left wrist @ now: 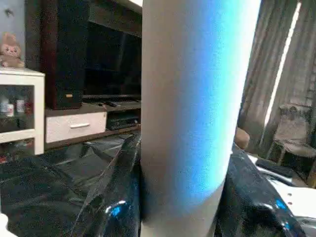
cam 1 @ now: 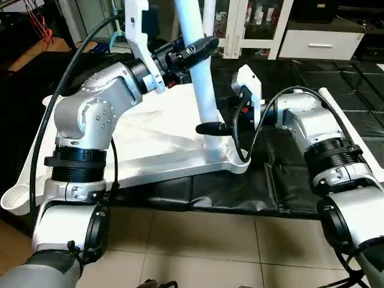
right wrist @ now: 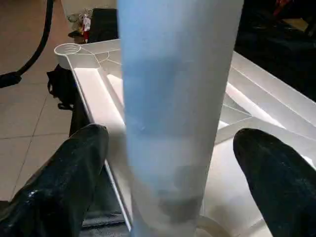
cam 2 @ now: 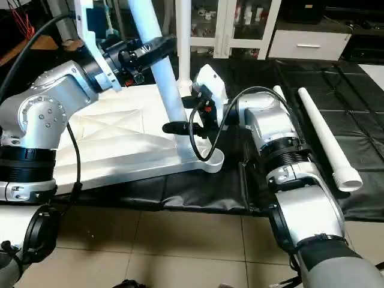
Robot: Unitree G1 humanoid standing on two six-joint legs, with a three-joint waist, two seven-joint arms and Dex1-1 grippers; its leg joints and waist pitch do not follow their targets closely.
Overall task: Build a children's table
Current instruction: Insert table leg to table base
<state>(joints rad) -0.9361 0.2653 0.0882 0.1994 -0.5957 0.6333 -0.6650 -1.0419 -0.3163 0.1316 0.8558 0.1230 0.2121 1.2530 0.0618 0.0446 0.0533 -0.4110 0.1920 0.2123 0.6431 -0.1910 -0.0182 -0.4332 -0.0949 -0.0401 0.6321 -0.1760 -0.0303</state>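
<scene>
The tabletop (cam 1: 150,138) lies underside up on a black mat (cam 1: 240,192). An upright leg (cam 1: 201,90) stands in its near corner socket. The left tool (cam 1: 198,48) is clamped on the leg high up; the right tool (right wrist: 163,163) stands apart around its base. Screwing it in, the robot should keep the leg vertical so it seats fully.

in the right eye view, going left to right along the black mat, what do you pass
upside-down white plastic ribbed tabletop → upright white tapered leg in its corner socket → open right gripper → two loose white tubular legs lying on the mat
</scene>
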